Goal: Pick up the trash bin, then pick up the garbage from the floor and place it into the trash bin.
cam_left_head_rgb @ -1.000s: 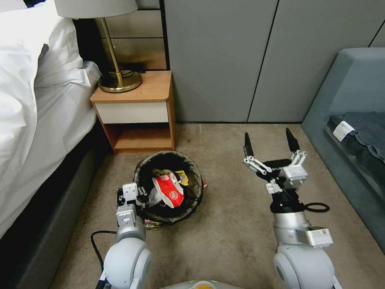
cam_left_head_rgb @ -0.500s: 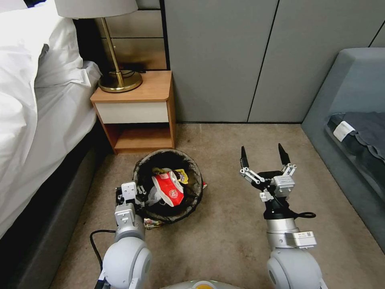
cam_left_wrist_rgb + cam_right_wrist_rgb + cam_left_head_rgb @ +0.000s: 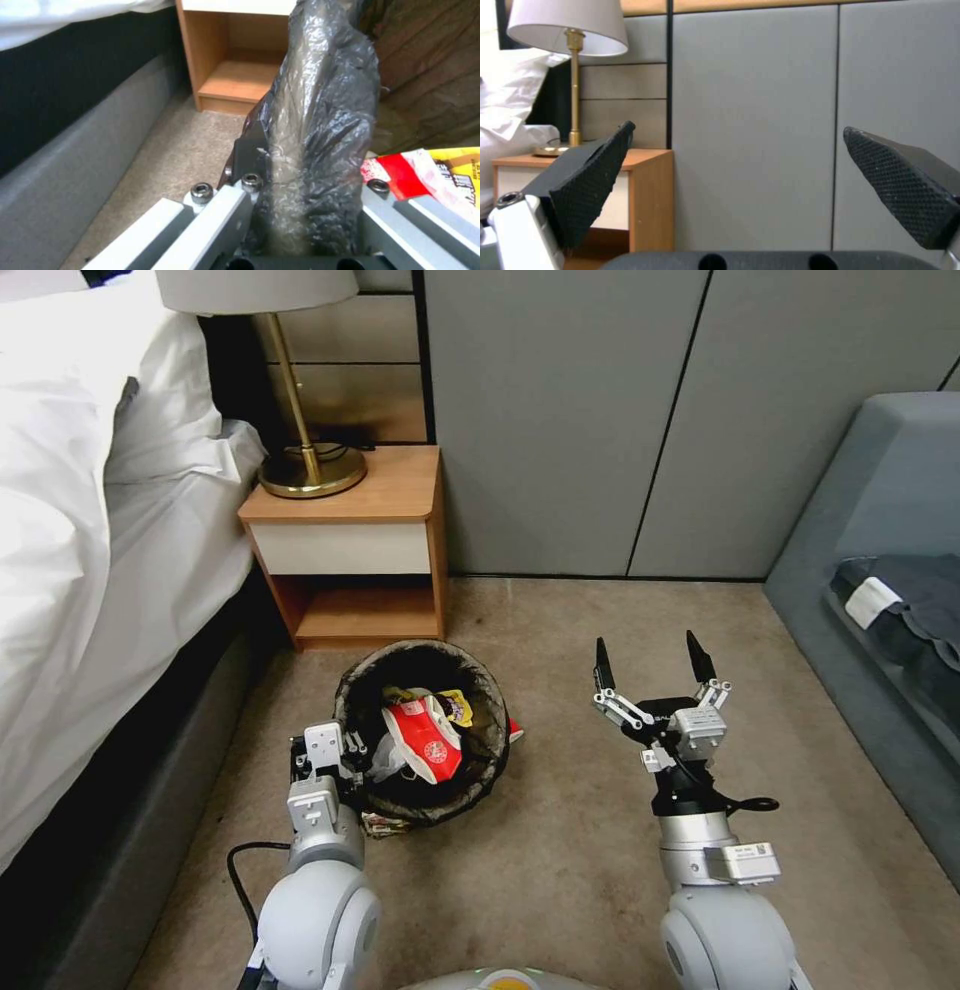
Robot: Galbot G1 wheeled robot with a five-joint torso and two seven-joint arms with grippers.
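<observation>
At far left our left gripper (image 3: pixel 345 760) clamped the bagged rim of the trash bin (image 3: pixel 424 732), held up off the carpet; garbage (image 3: pixel 425 745) sat inside, one scrap (image 3: pixel 385 826) below its base, nearer left. Right gripper (image 3: pixel 650 662) hovered wide, empty.

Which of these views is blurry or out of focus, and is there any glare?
Left wrist view: the bag-covered rim of the trash bin sits very close and looks soft, with shiny glare on the crinkled plastic. Right wrist view: the near fingers are slightly soft. Head view: evenly lit, straight wall lines bow slightly.
</observation>
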